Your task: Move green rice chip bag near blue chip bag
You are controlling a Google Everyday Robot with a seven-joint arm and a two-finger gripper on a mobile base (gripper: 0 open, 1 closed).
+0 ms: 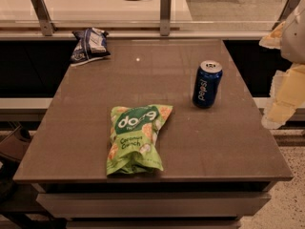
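In the camera view, the green rice chip bag [136,138] is lying flat on the brown counter [228,142], close to the front edge and a little left of the middle. The blue chip bag [89,44] is sitting at the far left corner, well apart from the green one. A blue soda can [207,84] is standing upright toward the right side. The gripper [282,97] is hanging at the right border, off the counter's right edge, holding nothing visible. It is released.
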